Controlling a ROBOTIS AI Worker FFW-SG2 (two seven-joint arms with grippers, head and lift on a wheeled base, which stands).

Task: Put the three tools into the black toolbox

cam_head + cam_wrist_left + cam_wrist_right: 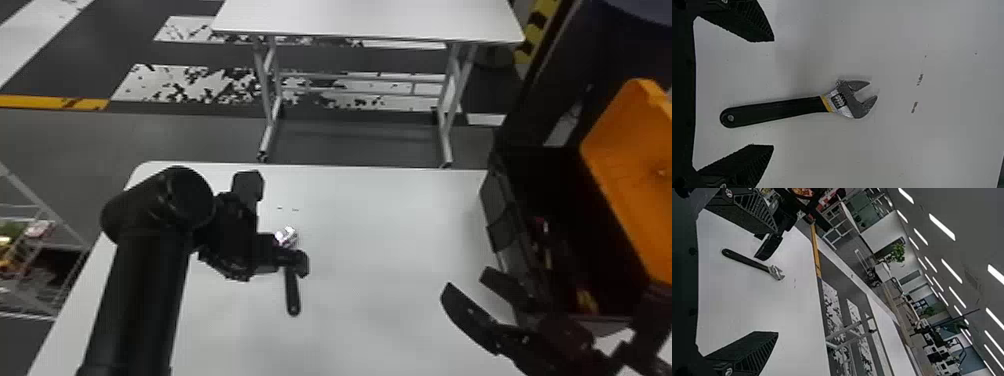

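Observation:
My left gripper [278,220] is held open above the adjustable wrench [293,295], whose black handle and shiny head lie on the white table. In the left wrist view the wrench [777,111] stretches out between and beyond the spread fingers of the left gripper [773,93], touching neither. My right gripper [465,279], also open and holding nothing, is beside the black toolbox [505,215] at the right. The right wrist view has the right gripper [777,282] with fingers wide apart and the wrench [748,261] on the table farther off. Inside the toolbox, dim small items show, hard to identify.
The toolbox's orange lid [630,165] stands raised on its right side. Behind the work table [380,200] is a second white table [370,17], and a wire rack [35,270] is at the far left.

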